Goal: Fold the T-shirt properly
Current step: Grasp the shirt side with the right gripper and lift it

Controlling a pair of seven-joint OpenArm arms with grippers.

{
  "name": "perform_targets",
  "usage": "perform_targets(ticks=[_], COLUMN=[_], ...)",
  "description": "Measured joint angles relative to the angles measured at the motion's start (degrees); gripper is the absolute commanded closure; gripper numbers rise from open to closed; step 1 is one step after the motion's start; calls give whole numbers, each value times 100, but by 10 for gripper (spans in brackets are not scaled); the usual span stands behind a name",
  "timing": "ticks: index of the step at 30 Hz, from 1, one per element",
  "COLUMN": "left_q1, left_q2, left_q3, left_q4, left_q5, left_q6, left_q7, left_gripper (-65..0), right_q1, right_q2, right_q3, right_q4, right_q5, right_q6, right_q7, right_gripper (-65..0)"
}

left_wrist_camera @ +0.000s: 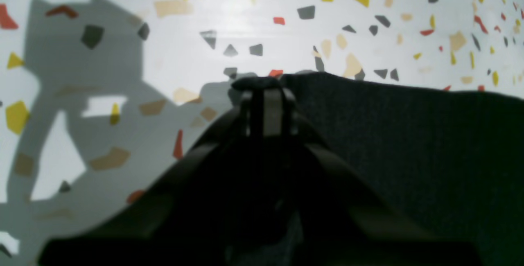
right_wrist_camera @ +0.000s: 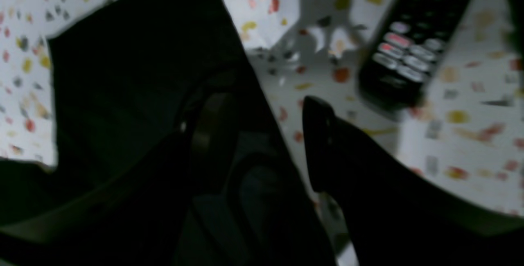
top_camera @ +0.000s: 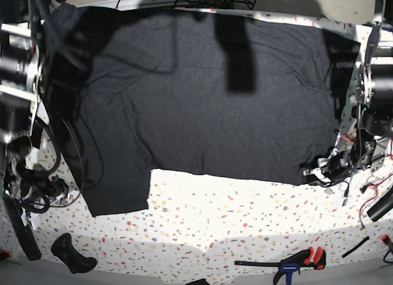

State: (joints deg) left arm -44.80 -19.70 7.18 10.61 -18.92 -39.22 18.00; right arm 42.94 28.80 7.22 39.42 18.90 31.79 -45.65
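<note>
The black T-shirt lies spread flat over the speckled table, one sleeve hanging down at the lower left. My left gripper is shut, its tips pinching the shirt's edge; in the base view it sits at the shirt's lower right corner. In the right wrist view my right gripper is open over the shirt's edge. One finger stands over the fabric, the other over bare table. Nothing is gripped between them.
A black remote control lies on the table just beyond the right gripper. A black object and a clamp with red and blue handles lie near the front edge. Cables hang by the left arm.
</note>
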Motion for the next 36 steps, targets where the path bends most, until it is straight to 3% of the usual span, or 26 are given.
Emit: perform_targets(ticks=[3,7,12,16,27,33,36], left_q1=[13,15,17,17,15,17,17], left_q2=[-7,-9,-9,-9,-9,-9,-9], left_q3=[0,0,0,0,0,0,0], left_q4=[0,0,0,0,0,0,0], left_q5=[-50,-61,-63,-63,-63,-66,-66], left_q6=[2,0,0,0,2,0,0], left_q7=[4,9,9,20,22,2,2], left_gripper=[0,0,0,0,0,0,0], right_q1=[417,564,468,450,98,234,361], right_q2=[-184,-415,-710,-688,-603,-254,-46], right_q3=[0,15,15,15,24,20,20], right_q4=[-957,-1526,-1637,-1641,-1615,-1611,-1613], right_q5=[-479,-1097,-1340,-1340,-1257,-208,116], right_q6=[374,431,428,431,546,748,750], right_q7=[734,1377,1394,1384,1021,-127,-339], right_gripper=[-293,-292,-292,-292,-293,-293,-293])
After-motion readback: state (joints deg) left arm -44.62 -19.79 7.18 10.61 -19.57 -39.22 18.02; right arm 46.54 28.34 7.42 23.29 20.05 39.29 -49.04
